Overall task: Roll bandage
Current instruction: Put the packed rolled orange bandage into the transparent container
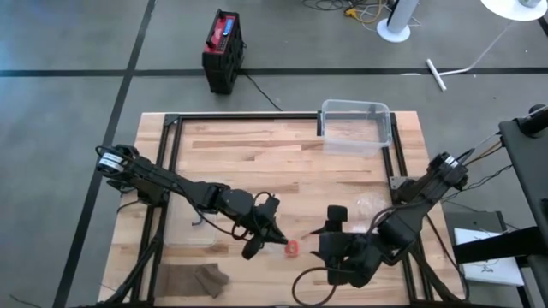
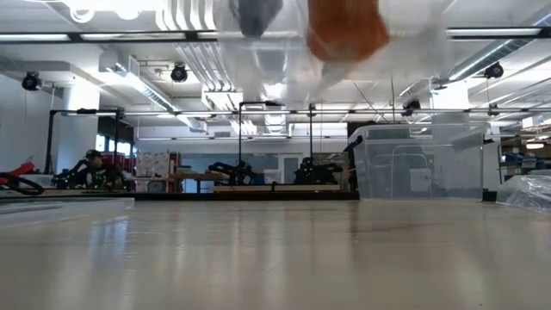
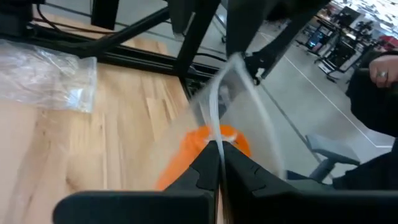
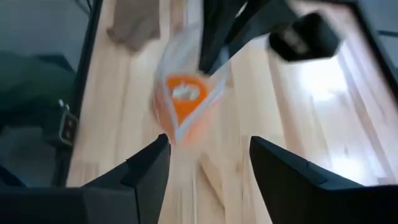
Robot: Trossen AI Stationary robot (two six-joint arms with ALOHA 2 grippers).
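Clear bag (image 4: 186,93) (orange roll (image 4: 185,99) inside) in clenched left gripper (image 3: 219,149); right gripper (image 4: 208,155) released.

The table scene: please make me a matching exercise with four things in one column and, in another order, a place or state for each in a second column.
Things:
1. left gripper
2. right gripper
3. clear plastic bin
4. brown cloth

Places or states:
A. lies flat near the table's front left corner
B. open, facing the bag
C. stands at the table's far right edge
D. shut on the clear bag with the orange roll inside

Pairs: 1-D, 2-B, 3-C, 4-A
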